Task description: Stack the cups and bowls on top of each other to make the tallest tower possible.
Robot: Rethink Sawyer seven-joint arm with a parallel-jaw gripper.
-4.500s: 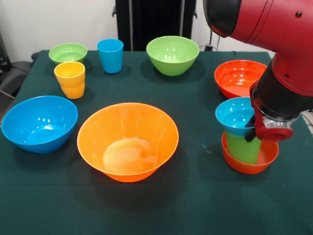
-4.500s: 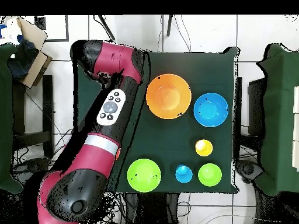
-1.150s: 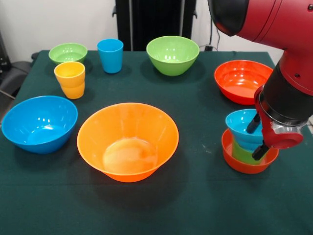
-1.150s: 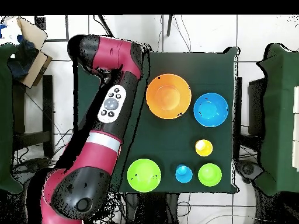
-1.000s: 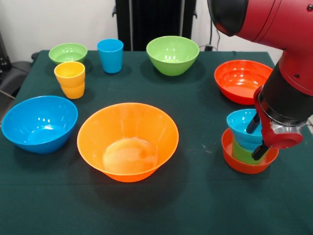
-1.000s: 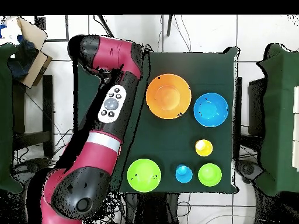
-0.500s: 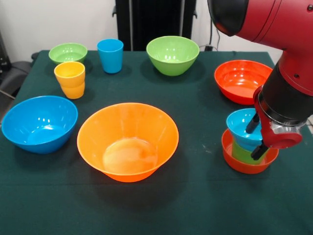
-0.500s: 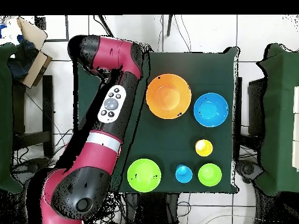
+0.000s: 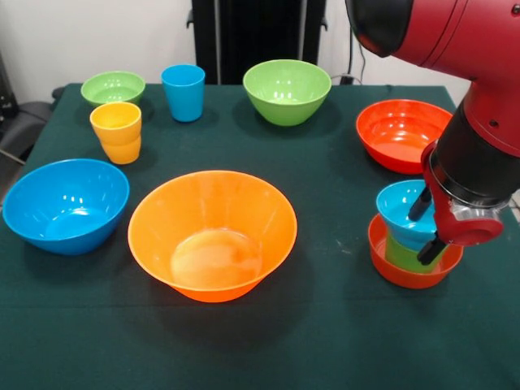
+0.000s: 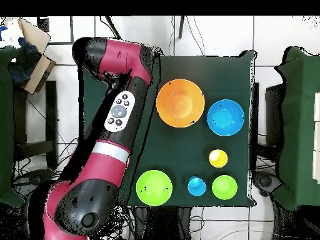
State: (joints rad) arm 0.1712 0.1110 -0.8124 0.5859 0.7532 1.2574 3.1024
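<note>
At the front view's right stands the tower: a small orange bowl (image 9: 406, 275) lowest, a green cup (image 9: 400, 253) in it, a small blue bowl (image 9: 400, 210) on top. My gripper (image 9: 426, 227) is at the blue bowl's right rim, open. One black finger (image 9: 421, 203) stands at the rim and the other lower, beside the green cup. Loose on the table are a big orange bowl (image 9: 213, 234), a blue bowl (image 9: 65, 205), a yellow cup (image 9: 116, 132), a blue cup (image 9: 184, 92), two green bowls (image 9: 287, 91) (image 9: 113, 88) and a red bowl (image 9: 398, 134).
In the overhead view the red arm (image 10: 119, 112) covers the table's left strip and hides the tower and the gripper. The orange bowl (image 10: 180, 103), blue bowl (image 10: 225, 117), yellow cup (image 10: 218, 158) and green bowl (image 10: 154, 187) show there. The tower stands close to the table's edge.
Since the earliest frame the small blue bowl has come down lower over the green cup, and the fingers have spread apart. Over the last second almost nothing moved.
</note>
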